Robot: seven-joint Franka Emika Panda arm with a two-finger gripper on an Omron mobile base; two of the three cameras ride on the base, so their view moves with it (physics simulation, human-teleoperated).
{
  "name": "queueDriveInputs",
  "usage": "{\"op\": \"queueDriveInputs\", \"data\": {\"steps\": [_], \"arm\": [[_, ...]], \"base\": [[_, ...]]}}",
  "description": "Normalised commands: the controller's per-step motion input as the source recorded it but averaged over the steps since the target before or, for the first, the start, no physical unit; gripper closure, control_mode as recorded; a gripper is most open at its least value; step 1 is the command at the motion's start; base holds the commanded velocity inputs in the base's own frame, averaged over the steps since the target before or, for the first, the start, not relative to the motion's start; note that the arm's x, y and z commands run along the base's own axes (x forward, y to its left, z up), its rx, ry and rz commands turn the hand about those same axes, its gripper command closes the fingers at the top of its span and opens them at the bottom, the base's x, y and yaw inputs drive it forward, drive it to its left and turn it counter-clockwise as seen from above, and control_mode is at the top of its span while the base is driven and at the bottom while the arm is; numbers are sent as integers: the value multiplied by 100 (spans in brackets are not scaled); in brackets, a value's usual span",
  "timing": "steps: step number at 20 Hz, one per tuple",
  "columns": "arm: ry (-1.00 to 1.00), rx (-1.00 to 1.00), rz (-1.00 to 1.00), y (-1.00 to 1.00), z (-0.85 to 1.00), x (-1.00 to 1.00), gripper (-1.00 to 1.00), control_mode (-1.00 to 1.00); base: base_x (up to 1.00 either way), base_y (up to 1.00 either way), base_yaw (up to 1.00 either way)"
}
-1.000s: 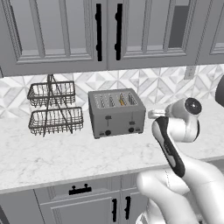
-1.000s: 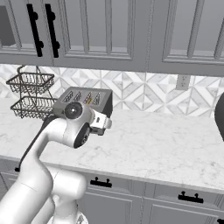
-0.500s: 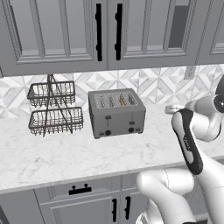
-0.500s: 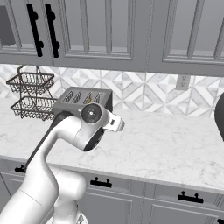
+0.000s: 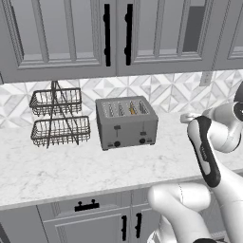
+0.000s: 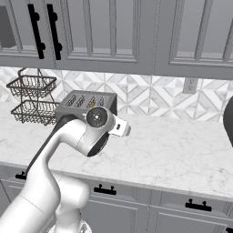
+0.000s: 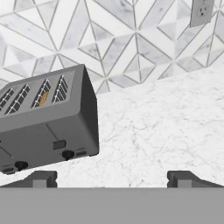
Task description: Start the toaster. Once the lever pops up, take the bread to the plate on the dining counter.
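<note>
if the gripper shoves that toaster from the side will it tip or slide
The toaster will likely slide rather than tip: it is boxy, wider than tall, flat on the smooth marble counter. Its metal body probably feels stiff and fairly heavy. The wire basket beside it could block a leftward push.

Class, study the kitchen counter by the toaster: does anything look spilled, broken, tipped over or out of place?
Nothing stands out. The toaster sits square and upright on the counter, bread in one slot, and the wire basket stands upright beside it.

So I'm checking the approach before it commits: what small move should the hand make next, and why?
Probably swing the hand toward the toaster and centre it on a front lever. In the hand view the toaster sits off to one side, apart from the open fingertips, with the bread already in a slot.
</note>
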Motion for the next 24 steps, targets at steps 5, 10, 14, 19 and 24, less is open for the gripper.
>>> {"op": "queueDriveInputs", "data": {"steps": [5, 10, 14, 19, 24], "arm": [[0, 0, 0, 0, 0, 0, -100, -100], [0, 0, 0, 0, 0, 0, -100, -100], [0, 0, 0, 0, 0, 0, -100, -100], [0, 0, 0, 0, 0, 0, -100, -100], [0, 0, 0, 0, 0, 0, -100, -100]], "base": [[0, 0, 0], [0, 0, 0], [0, 0, 0], [0, 0, 0], [0, 0, 0]]}}
